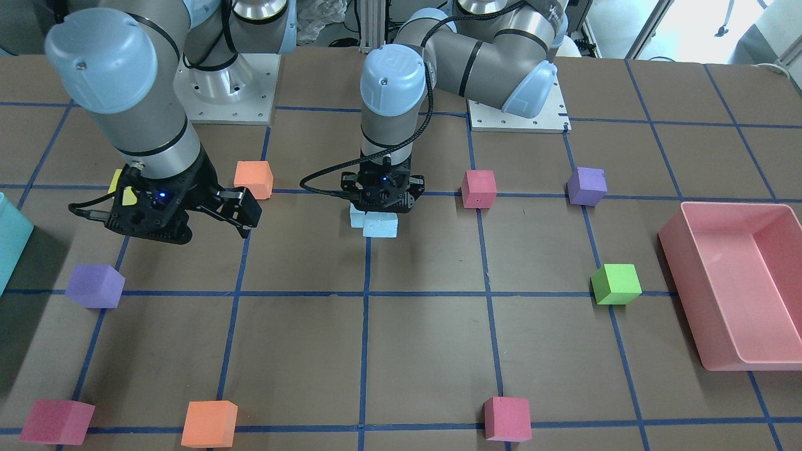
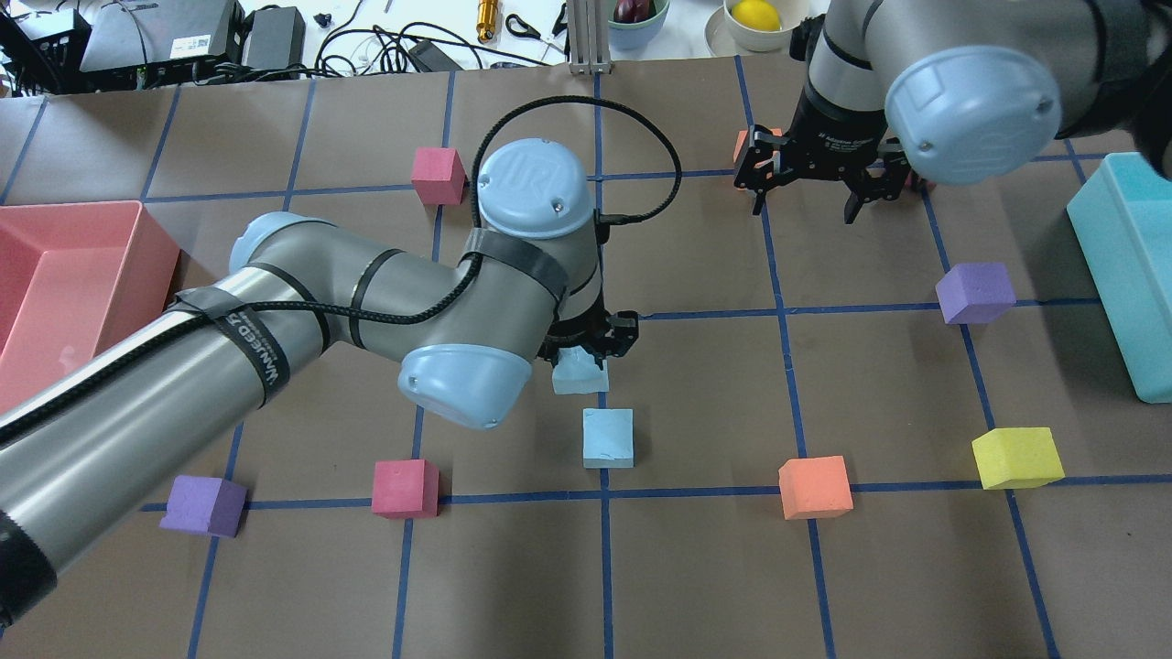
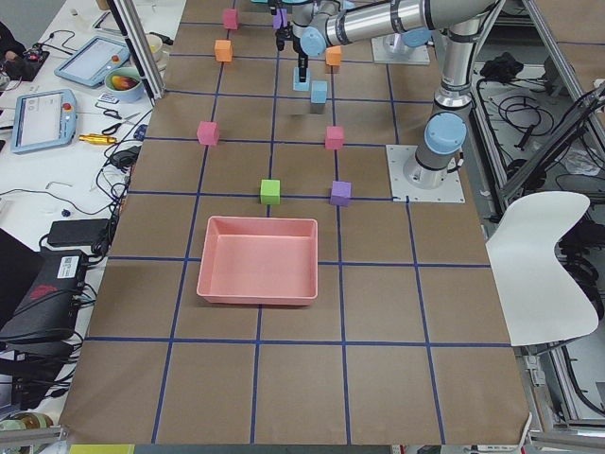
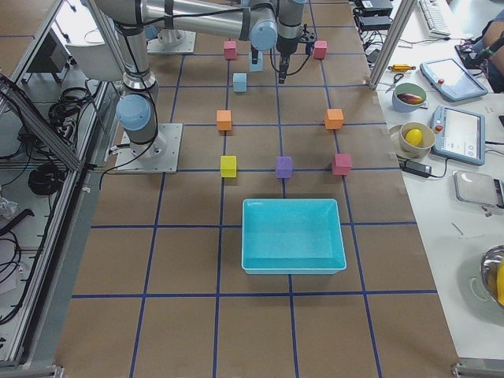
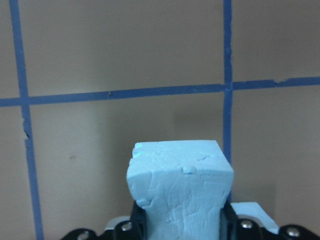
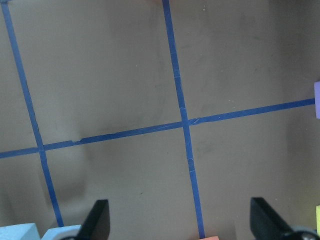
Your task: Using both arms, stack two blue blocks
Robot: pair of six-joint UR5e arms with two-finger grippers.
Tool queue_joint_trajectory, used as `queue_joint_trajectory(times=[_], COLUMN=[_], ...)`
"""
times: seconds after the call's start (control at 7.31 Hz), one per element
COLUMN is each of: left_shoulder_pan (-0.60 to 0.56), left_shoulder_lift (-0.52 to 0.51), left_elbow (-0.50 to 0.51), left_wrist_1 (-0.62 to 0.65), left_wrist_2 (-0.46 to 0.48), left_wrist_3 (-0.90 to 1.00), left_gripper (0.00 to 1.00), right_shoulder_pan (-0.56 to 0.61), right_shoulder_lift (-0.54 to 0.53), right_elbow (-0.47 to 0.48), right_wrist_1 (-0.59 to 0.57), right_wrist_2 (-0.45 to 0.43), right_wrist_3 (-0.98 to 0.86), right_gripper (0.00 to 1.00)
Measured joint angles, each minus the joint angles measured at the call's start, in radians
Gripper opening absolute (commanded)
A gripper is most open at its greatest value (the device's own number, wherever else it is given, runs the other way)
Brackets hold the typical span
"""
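Observation:
My left gripper [image 2: 586, 346] is shut on a pale blue block [image 2: 579, 372] and holds it well above the table by the middle grid crossing. In the left wrist view the block [image 5: 179, 192] sits between the fingers. The second blue block [image 2: 608, 437] lies on the table close beside it, on the robot's side, apart from the held one; in the front view it [image 1: 357, 217] shows partly behind the held block [image 1: 381, 227]. My right gripper [image 2: 806, 197] is open and empty, above the table far to the right. Its wrist view shows spread fingers [image 6: 97, 220] over bare paper.
A pink tray [image 2: 156, 265] stands at the left edge and a teal box [image 2: 1112, 293] at the right edge. Loose cubes lie around: orange [image 2: 815, 487], yellow [image 2: 1016, 458], purple [image 2: 975, 293], red [image 2: 404, 488], purple [image 2: 203, 505], red [image 2: 438, 176].

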Motion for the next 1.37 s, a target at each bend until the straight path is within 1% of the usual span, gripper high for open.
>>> queue_joint_trajectory(times=[0.27,0.55,0.96,1.37], left_shoulder_pan=[-0.031,-0.036,-0.036,-0.037], left_shoulder_lift=[0.017,0.034,0.025,0.033], left_elbow=[-0.042,-0.077,-0.080,-0.080], left_wrist_1=[0.001,0.009,0.016,0.016], left_wrist_2=[-0.004,-0.015,-0.044,-0.063], left_wrist_3=[-0.036,-0.045,-0.050,-0.050], left_gripper=[0.00,0.00,0.00,0.00], right_shoulder_pan=[-0.009,-0.016,-0.035,-0.062], right_shoulder_lift=[-0.034,-0.044,-0.058,-0.087], right_elbow=[-0.007,-0.012,-0.013,-0.012], right_wrist_1=[0.040,0.055,0.059,0.137], right_wrist_2=[0.001,0.000,-0.002,-0.009], right_wrist_3=[-0.023,-0.074,-0.192,-0.326], right_gripper=[1.00,1.00,1.00,1.00])
